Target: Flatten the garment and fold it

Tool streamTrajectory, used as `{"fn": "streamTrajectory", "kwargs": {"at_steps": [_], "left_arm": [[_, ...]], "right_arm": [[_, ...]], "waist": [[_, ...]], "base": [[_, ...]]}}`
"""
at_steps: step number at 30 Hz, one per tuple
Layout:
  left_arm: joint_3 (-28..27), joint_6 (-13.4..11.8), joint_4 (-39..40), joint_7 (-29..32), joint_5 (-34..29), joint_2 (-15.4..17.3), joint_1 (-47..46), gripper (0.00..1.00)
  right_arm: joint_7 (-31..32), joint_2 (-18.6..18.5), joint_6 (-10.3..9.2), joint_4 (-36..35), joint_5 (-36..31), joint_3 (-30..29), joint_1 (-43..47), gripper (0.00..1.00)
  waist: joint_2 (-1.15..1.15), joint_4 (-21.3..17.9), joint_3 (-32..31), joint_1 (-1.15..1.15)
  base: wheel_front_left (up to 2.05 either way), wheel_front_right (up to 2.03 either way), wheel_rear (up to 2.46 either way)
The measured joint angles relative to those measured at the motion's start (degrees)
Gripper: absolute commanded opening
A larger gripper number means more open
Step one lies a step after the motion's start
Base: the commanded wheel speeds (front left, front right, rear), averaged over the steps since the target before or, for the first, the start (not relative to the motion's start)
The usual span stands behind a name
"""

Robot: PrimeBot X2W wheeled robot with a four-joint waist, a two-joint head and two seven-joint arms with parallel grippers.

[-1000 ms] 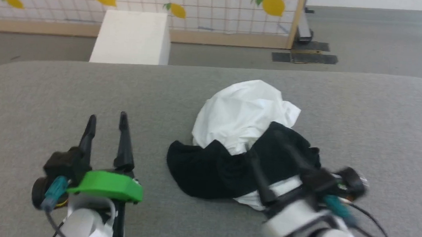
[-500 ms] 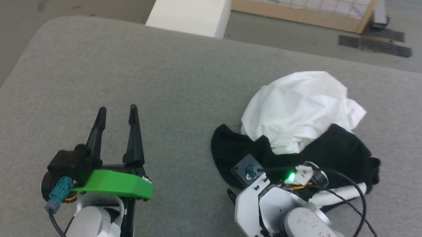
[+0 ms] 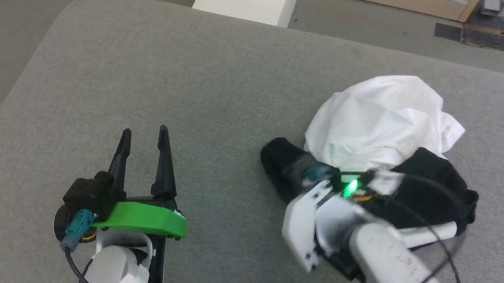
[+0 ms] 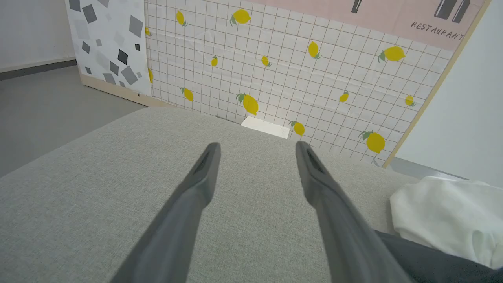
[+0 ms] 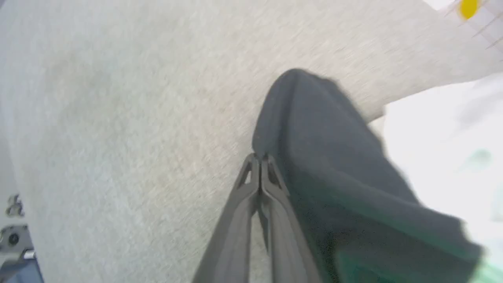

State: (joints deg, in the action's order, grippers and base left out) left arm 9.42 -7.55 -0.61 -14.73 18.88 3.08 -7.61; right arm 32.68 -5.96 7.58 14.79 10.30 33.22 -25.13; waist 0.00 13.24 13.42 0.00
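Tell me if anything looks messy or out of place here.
The shirt is the odd thing: it lies crumpled in a heap on the right of the grey table, white body bunched against black sleeves, nothing flat. The right hand is shut at a black fold's edge; the left hand is open, apart from it.
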Motion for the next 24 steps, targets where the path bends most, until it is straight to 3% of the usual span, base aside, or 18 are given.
{"fn": "streamTrajectory", "kwargs": {"at_steps": [6,11,12,17,20,23,24], "left_arm": [[-1.43,1.01,-0.76,-0.01,-1.14,-0.02,0.98,1.00],[-1.62,2.00,-1.41,-0.01,-2.18,-0.05,1.81,1.00],[-1.52,2.26,-1.77,-0.01,-2.21,-0.05,2.09,1.00],[-1.04,2.94,-2.61,0.00,-2.43,-0.07,2.31,1.00],[-0.60,3.32,-3.22,0.00,-2.44,-0.07,2.31,1.00],[0.18,3.69,-4.46,-0.01,-2.44,-0.07,2.31,1.00],[0.63,3.99,-4.99,-0.01,-2.44,-0.07,2.32,1.00]], "right_arm": [[-10.16,1.38,0.01,-12.68,-1.29,-15.85,2.53,0.00],[-11.80,2.40,0.00,-20.97,-5.76,-35.68,10.51,0.00],[-11.37,2.61,0.00,-21.94,-7.40,-42.51,13.87,0.00],[-8.87,2.88,0.00,-19.29,-5.24,-56.51,21.36,0.00],[-7.16,2.88,0.00,-15.04,-3.98,-60.71,24.67,0.00],[-6.22,2.97,0.00,-12.21,-2.64,-61.22,26.65,0.00],[-6.36,3.05,0.00,-11.91,-2.15,-61.11,26.77,0.77]], "waist": [[0.00,-2.97,-2.01,0.00],[0.00,-6.96,-4.49,0.00],[0.00,-8.46,-5.30,0.00],[0.00,-12.04,-7.10,0.00],[0.00,-13.73,-7.84,0.00],[0.00,-15.08,-8.42,0.00],[0.00,-15.49,-8.61,0.00]], "base": [[0.00,0.00,0.00],[0.00,0.00,0.00],[0.00,0.00,0.00],[0.00,0.00,0.00],[0.00,0.00,0.00],[0.00,0.00,0.00],[0.00,0.00,0.00]]}}
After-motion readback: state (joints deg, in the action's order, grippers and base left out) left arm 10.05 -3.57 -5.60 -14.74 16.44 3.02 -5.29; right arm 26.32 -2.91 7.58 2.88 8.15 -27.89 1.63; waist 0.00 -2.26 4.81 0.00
